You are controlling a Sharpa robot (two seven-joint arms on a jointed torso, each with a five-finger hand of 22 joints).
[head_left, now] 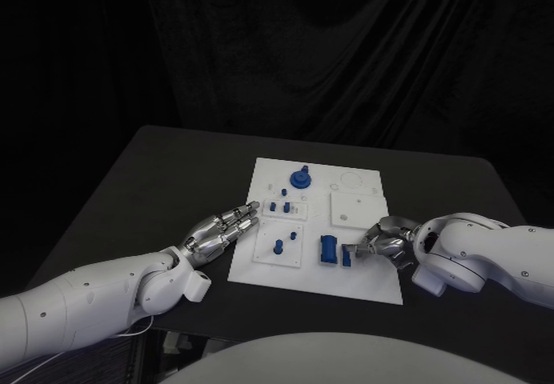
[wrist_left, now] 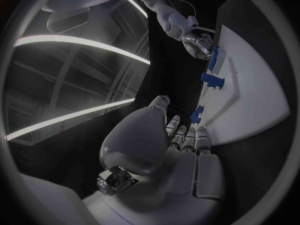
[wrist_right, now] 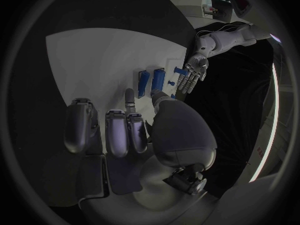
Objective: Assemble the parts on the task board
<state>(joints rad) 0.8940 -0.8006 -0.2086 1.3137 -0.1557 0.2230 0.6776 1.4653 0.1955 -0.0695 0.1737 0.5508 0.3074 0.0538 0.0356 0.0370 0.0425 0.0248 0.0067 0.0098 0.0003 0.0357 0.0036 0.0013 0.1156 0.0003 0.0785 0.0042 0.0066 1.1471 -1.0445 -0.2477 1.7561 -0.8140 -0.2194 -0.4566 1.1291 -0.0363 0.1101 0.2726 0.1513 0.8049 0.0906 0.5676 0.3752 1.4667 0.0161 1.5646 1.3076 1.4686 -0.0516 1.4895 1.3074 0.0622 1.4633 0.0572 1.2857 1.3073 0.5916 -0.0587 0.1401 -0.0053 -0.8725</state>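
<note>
Blue part point(head_left: 347, 256) touches the right robot hand's point(head_left: 384, 244) fingertips.

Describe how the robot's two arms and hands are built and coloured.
Both arms are smooth, rounded white shells. The left hand and right hand are silver metal with jointed fingers and darker seams. A thin white cable hangs beneath the left arm.

The flat, matte black table point(head_left: 138, 180) carried a white rectangular plastic task board point(head_left: 358, 282) lying directly on its surface, between the two hands. The board's left edge lay just beside the fingertips of the left hand point(head_left: 219, 230); its right edge lay beneath the fingers of the right hand point(head_left: 384, 242).
</note>
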